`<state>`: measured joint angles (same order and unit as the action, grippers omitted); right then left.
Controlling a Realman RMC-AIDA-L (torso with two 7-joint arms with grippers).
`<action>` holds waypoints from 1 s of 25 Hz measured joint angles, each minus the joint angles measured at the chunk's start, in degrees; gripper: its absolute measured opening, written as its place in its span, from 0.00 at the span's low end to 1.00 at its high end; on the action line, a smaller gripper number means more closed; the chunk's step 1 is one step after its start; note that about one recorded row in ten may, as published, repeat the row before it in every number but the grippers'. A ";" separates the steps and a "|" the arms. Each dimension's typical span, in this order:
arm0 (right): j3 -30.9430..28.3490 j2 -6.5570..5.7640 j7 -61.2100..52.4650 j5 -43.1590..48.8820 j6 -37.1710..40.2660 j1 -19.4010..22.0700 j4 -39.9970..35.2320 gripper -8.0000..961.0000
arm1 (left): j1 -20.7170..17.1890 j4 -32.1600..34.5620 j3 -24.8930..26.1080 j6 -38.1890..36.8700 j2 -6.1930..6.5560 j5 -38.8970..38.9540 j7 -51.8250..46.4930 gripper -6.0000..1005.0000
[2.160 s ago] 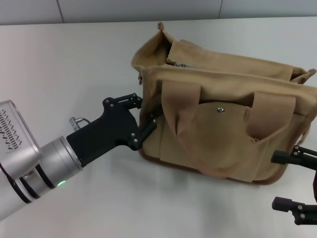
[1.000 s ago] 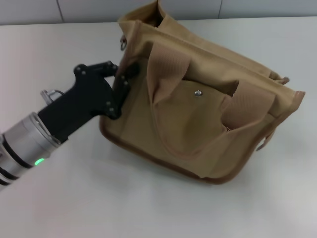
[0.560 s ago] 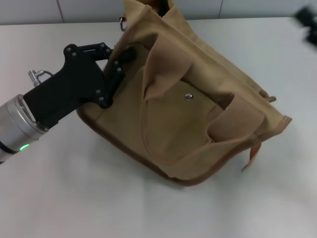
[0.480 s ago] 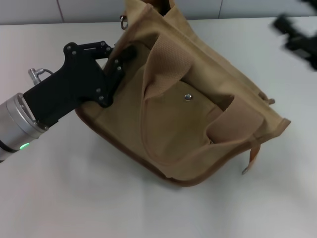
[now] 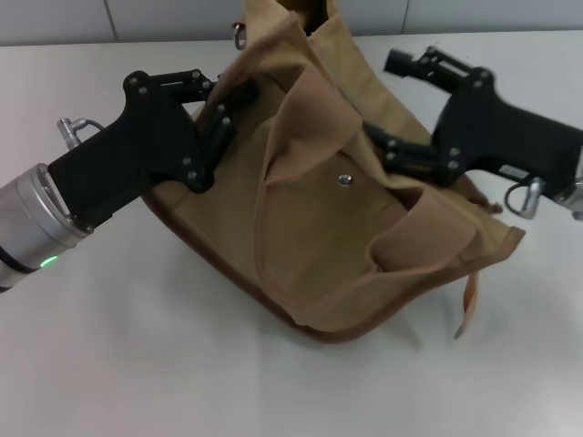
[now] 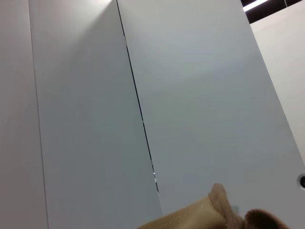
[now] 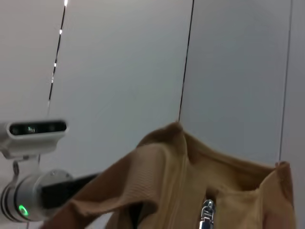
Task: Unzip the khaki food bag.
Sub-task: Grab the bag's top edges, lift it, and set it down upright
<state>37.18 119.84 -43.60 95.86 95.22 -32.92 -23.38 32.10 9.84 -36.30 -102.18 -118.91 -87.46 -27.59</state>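
Observation:
The khaki food bag [image 5: 319, 246] lies tilted on the white table [image 5: 137, 364], its left end raised. Its front pocket with a metal snap [image 5: 343, 180] faces me, with two wide handles [image 5: 305, 105]. My left gripper [image 5: 226, 96] is shut on the bag's raised left end. My right gripper [image 5: 390, 107] is open at the bag's top right edge, with one finger against the fabric and the other above it. The right wrist view shows the bag's top [image 7: 162, 162] and a silver zipper pull [image 7: 207, 211]. The left wrist view shows mostly grey wall, with a bit of tan fabric [image 6: 209, 214].
A thin tan strap end [image 5: 466, 300] hangs off the bag's right corner. A grey panelled wall [image 5: 164, 18] runs behind the table. My left arm [image 7: 28, 202] shows in the right wrist view with its green light on.
My left gripper has lifted the bag's left end, tilting the bag. My right gripper came in from the upper right to the bag's top.

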 joint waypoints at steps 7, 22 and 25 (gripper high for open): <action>0.80 0.05 1.77 -1.70 -1.80 -1.55 1.70 0.81 | 0.65 0.01 -0.95 -0.44 -0.04 0.01 0.19 0.06; 8.20 0.05 12.65 -7.54 0.42 -0.18 4.97 0.40 | 1.46 -0.05 -1.14 -1.08 -0.19 0.00 -0.05 0.06; 7.89 0.05 12.66 -7.95 1.98 0.53 5.02 0.40 | 1.57 -0.10 -1.14 -1.20 -0.19 0.00 -0.12 0.06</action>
<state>45.07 119.88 -30.93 87.91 97.20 -32.39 -18.36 33.67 9.74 -37.44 -103.38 -119.11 -87.46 -27.71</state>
